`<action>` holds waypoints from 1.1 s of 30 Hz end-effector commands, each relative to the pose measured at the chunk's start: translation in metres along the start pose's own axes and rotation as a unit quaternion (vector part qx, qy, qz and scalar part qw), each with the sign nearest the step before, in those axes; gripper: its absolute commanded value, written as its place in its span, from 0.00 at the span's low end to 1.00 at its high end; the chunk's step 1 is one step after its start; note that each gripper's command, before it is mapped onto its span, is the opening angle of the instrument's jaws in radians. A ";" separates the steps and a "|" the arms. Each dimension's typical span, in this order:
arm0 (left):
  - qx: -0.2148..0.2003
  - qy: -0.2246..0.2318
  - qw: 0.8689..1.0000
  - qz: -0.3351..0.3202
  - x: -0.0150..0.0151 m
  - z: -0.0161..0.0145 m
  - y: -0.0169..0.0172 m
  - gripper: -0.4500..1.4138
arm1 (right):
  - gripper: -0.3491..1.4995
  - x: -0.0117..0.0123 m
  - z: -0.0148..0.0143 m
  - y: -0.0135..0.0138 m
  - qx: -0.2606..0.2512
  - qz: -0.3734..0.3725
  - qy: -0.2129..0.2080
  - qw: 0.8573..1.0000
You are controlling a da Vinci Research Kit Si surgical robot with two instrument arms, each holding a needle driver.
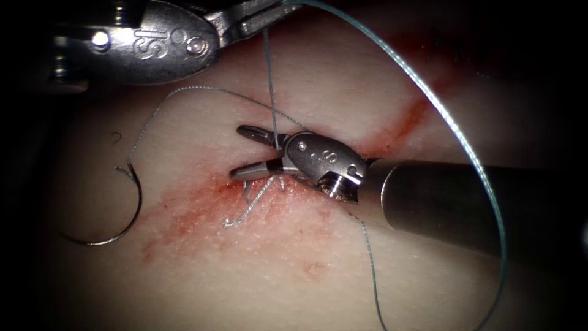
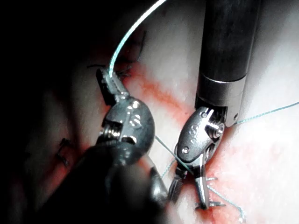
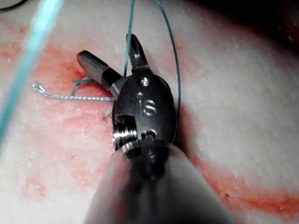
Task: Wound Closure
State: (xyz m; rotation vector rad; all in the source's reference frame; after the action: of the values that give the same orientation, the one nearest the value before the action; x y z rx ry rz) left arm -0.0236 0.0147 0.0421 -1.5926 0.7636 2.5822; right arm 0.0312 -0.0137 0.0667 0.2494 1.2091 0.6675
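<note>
Needle (image 1: 119, 211): curved, lying free on the tissue (image 1: 380, 92) at nine o'clock in my endoscope view, left of the cut (image 1: 392, 132), not in the tissue, held by neither tool. Thread (image 1: 453, 129) trails from its end and loops widely toward three o'clock. My left tool (image 1: 260, 18), at twelve o'clock, has its jaws pinched on the thread, a taut strand dropping from them. My right tool (image 1: 257, 150) has its jaws spread around that strand, holding nothing, above a knot with short cut ends (image 1: 251, 205). My left wrist view adds earlier stitches (image 2: 63, 151); my right wrist view shows red fluid (image 3: 60, 116) around the knot.
</note>
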 end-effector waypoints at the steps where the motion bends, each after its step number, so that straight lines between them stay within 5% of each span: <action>1: 0.001 0.001 1.000 0.001 -0.0002 0.0008 0.0004 0.00 | 0.84 -0.0003 0.0011 -0.0003 0.000 0.001 0.002 1.000; 3: 0.001 0.002 1.000 0.002 -0.0002 0.0009 0.0006 0.00 | 0.83 -0.0002 0.0013 -0.0004 0.000 0.004 0.004 1.000; 7: 0.001 0.004 1.000 0.002 0.0000 0.0010 0.0008 0.00 | 0.61 0.0000 0.0018 -0.0009 0.004 0.012 0.010 1.000; 8: 0.001 0.004 1.000 0.002 0.0000 0.0010 0.0008 0.00 | 0.40 0.0000 0.0019 -0.0009 0.009 0.012 0.011 1.000; 9: 0.001 0.004 1.000 0.002 0.0000 0.0010 0.0008 0.00 | 0.04 0.0001 0.0018 -0.0010 0.016 0.010 0.018 1.000; 10: 0.001 0.004 1.000 0.002 0.0000 0.0010 0.0008 0.00 | 0.00 0.0002 0.0018 -0.0010 0.014 0.011 0.023 1.000; 19: 0.003 0.007 1.000 0.002 0.0004 0.0014 0.0010 0.00 | 0.00 0.0014 0.0005 -0.0006 0.012 0.039 0.048 0.998; 21: 0.004 0.006 1.000 0.010 0.0006 0.0020 0.0008 0.00 | 0.52 0.0019 -0.0015 0.0001 0.017 0.043 0.052 0.998; 25: 0.007 0.006 0.999 0.037 0.0012 0.0043 0.0007 0.00 | 0.87 0.0035 -0.0070 0.0020 -0.024 0.060 0.064 0.996; 28: 0.006 0.021 0.998 0.056 0.0015 0.0062 0.0007 0.00 | 0.87 0.0047 -0.0117 0.0039 -0.057 0.027 0.061 0.996; 32: -0.002 0.038 0.995 0.094 0.0013 0.0090 0.0004 0.00 | 0.73 0.0055 -0.0162 0.0054 -0.088 -0.061 0.051 0.993; 33: -0.010 0.042 0.993 0.108 0.0009 0.0101 0.0003 0.00 | 0.58 0.0055 -0.0177 0.0057 -0.089 -0.098 0.043 0.990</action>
State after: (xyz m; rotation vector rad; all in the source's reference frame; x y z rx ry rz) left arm -0.0328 0.0188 0.0457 -1.7177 1.0024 2.7255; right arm 0.0131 -0.0090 0.0581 -0.0724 1.2176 0.5923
